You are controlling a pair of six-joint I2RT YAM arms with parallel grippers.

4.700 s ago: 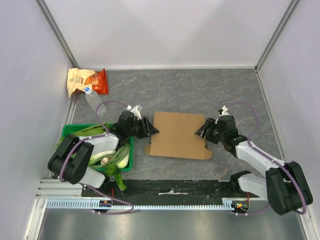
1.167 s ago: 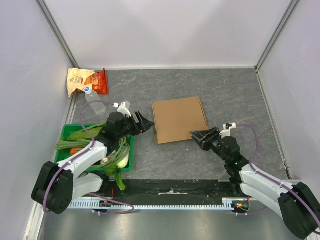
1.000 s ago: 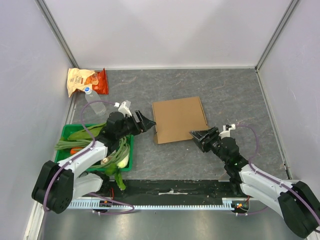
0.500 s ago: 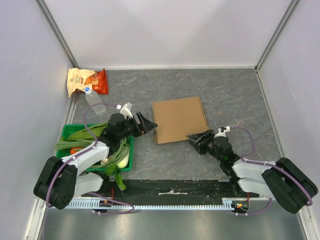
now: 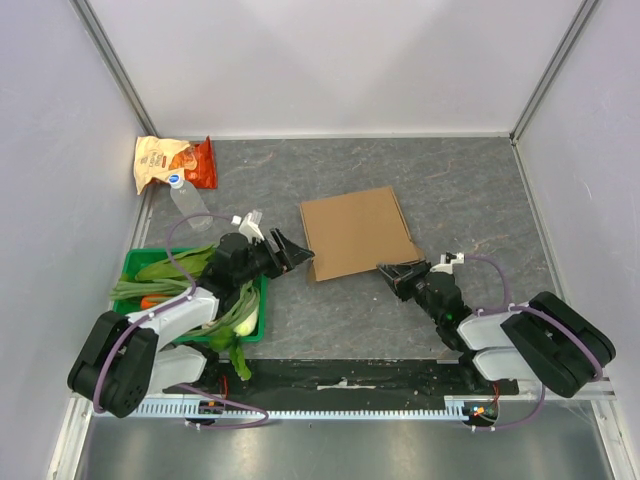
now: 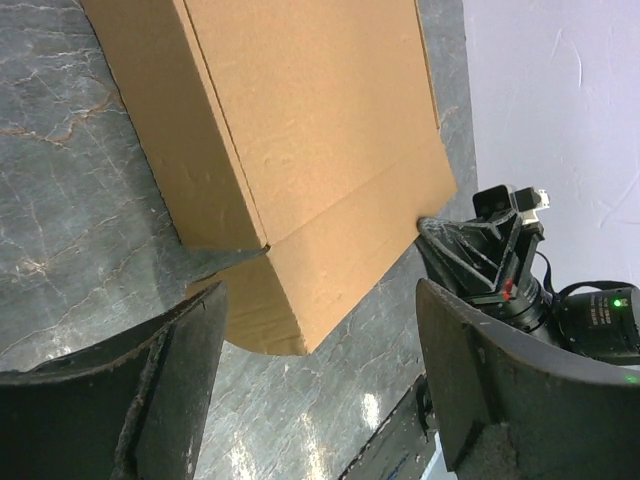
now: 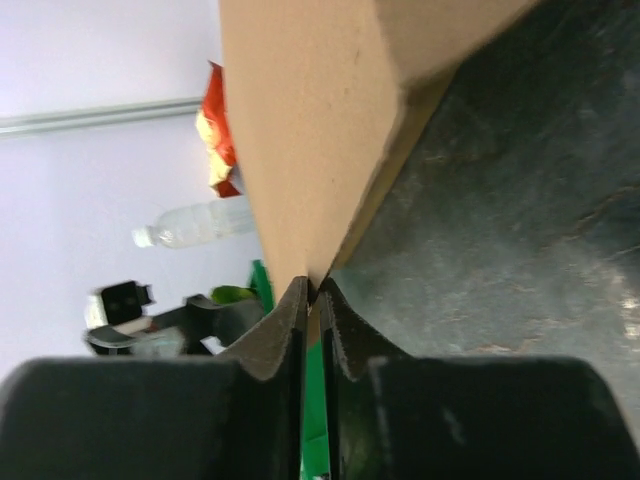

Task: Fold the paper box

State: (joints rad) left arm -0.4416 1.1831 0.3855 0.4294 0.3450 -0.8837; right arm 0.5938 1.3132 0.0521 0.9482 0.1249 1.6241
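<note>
paper box [image 5: 355, 232] | flat, long axis left-right | right claw [image 5: 386, 269] pinches near edge

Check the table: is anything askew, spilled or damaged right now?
The paper box lies skewed on the table, its near edge pinched by the right gripper. Leafy greens hang over the near rim of the green crate. No spill or damage visible.

White arm links [image 5: 180, 310], black joints [image 5: 556, 345]; purple cables [image 5: 492, 264] loop alongside.
</note>
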